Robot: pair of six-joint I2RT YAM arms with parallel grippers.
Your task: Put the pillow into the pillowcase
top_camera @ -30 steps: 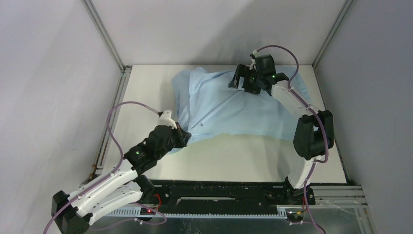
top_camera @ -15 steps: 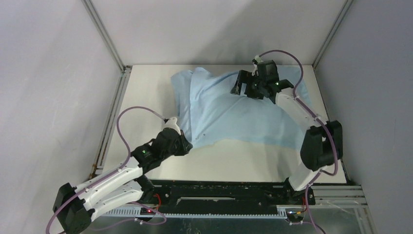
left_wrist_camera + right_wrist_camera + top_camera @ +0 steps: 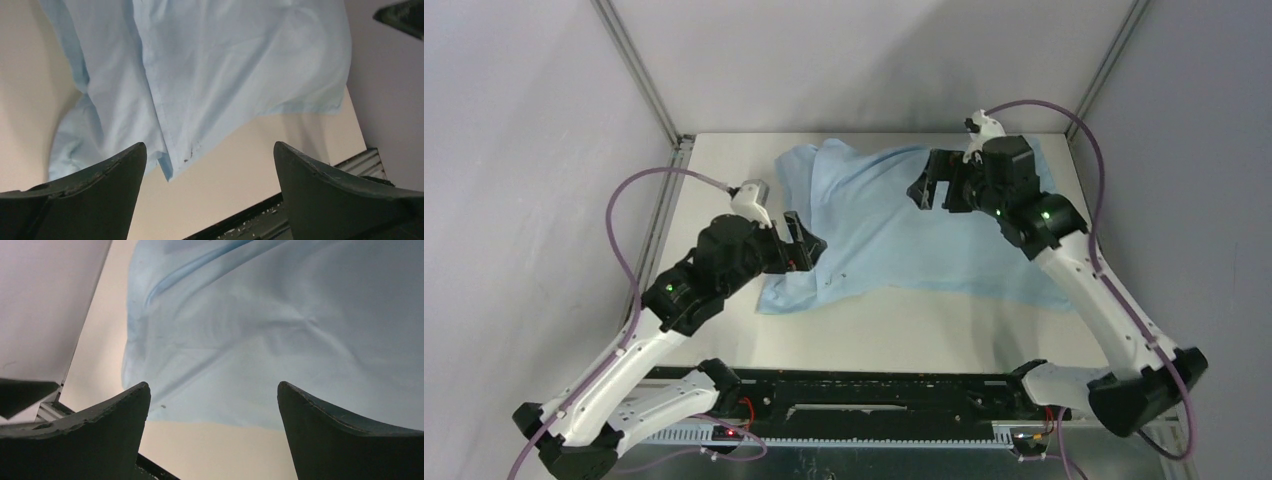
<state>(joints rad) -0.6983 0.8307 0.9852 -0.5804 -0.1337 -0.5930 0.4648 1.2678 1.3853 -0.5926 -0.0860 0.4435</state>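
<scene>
1. The left gripper point(image 3: 801, 243) is spread wide and grasps nothing; in its wrist view both fingers point(image 3: 85, 195) stand far apart with only air between them, above the pillowcase.
2. It hangs over the pillowcase's near left corner, clear of the cloth.
3. The right gripper point(image 3: 936, 183) is likewise released, its fingers point(image 3: 345, 437) well apart and empty in its wrist view.
4. It sits above the pillowcase's far middle part, apart from the fabric as far as the overhead view lets one judge.
5. The pillowcase point(image 3: 894, 225) lies spread on the desk point(image 3: 904, 335), light blue face up, rumpled, with a folded flap along its left side and its near left corner pointing toward the arm bases.
6. The cloth bulges softly across its middle and right part; the pillow itself shows in no view, so it may be inside the pillowcase, but that cannot be told for certain.
7. Beyond the pillowcase's near edge the desk is bare beige up to the black rail point(image 3: 874, 385) where the arms are mounted.
8. Grey walls point(image 3: 524, 150) close in left, right and behind the pillowcase.
</scene>
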